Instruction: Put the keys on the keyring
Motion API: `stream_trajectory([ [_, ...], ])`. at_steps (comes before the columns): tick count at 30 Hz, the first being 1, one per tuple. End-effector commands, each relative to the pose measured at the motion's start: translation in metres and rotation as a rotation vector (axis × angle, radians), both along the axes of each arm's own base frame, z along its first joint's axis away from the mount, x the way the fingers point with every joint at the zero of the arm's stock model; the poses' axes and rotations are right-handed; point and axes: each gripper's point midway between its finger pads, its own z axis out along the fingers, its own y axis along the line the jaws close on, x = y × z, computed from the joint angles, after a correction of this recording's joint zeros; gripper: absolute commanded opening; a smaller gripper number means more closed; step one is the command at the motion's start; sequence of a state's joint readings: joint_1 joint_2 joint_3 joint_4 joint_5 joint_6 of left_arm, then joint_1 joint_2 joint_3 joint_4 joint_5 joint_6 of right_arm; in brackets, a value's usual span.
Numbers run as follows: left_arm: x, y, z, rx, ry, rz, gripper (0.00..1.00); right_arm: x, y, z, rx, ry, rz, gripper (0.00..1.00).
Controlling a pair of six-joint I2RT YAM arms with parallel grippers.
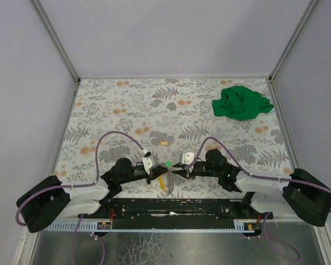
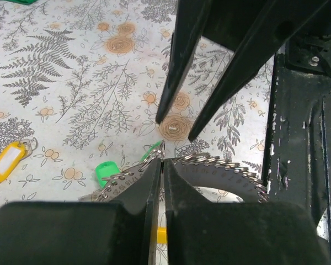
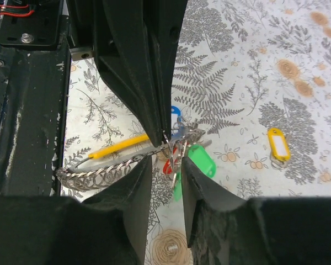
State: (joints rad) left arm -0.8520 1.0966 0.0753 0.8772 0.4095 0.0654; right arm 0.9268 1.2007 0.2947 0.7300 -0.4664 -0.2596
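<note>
The keyring [image 3: 110,170] seems thin, stiff, light and slippery; the left tool [image 2: 161,159] pinches its wire, the right tool [image 3: 165,165] stands spread.

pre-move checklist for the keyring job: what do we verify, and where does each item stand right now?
1. Left gripper grip on the keyring: ok, its fingers are shut on the ring wire.
2. Right gripper free to take a key: ok, jaws open on either side of the ring, nothing gripped.
3. Green-tagged key threaded on: cannot tell, its tag sits right at the ring.
4. Yellow-tagged key on the ring: not ok, it lies loose on the table, apart from the ring.
5. Green cloth out of the way: ok, far right corner, well away from both grippers.
</note>
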Motion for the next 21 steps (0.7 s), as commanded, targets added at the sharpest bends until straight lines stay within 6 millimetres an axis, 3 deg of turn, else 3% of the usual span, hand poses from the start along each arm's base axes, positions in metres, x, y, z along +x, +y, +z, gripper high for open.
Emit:
stream_trajectory([
  [1, 0.004, -0.008, 0.007, 0.044, -0.102, -0.009, 0.0, 0.009, -0.016, 0.007, -0.039, -0.06, -0.071, 0.35],
  [6, 0.008, -0.013, 0.002, 0.132, -0.158, -0.004, 0.0, 0.03, -0.034, 0.006, -0.085, -0.099, -0.218, 0.31],
  [21, 0.01, -0.022, 0.0, 0.155, -0.159, -0.001, 0.0, 0.034, -0.017, -0.006, -0.036, -0.021, -0.224, 0.31],
])
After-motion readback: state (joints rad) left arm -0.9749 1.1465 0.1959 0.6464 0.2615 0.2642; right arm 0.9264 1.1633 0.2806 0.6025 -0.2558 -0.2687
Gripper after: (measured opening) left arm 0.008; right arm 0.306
